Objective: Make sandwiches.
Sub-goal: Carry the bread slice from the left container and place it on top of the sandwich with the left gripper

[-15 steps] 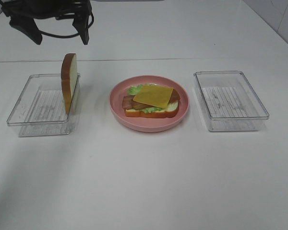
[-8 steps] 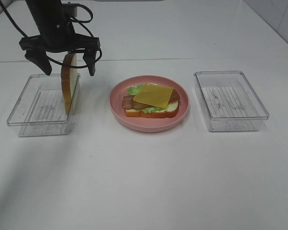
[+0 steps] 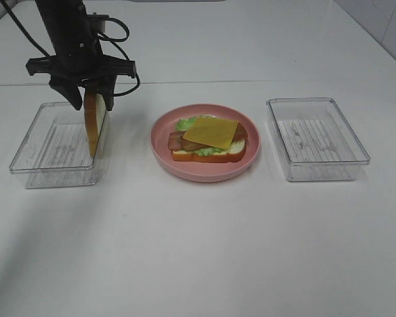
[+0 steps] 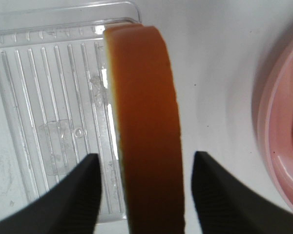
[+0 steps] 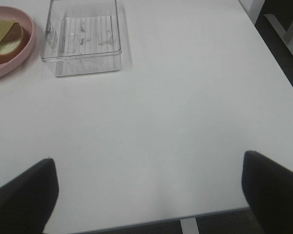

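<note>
- Top bread slice (image 3: 95, 123) stood on edge against the right wall of the left clear tray (image 3: 36, 142), crust uppermost (brown crust filling the middle of the left wrist view (image 4: 146, 126)).
- Open stack on the pink plate (image 3: 204, 173) at table centre: bottom bread slice (image 3: 208, 156), lettuce (image 3: 185, 123), bacon (image 3: 178, 140), cheese square (image 3: 211, 132) on top.
- Judged nearly finished: only the second slice left to lift, carry over and lay flat on the cheese.
- Left gripper (image 3: 86, 99) lowered over the upright slice, one finger on each side of it (image 4: 90, 187); jaws fairly wide, gaps visible on both sides, nothing clamped yet.
- Right gripper (image 5: 146, 195) parked near the table edge, spread wide, holding nothing; right clear tray (image 5: 83, 36) well apart from it.
</note>
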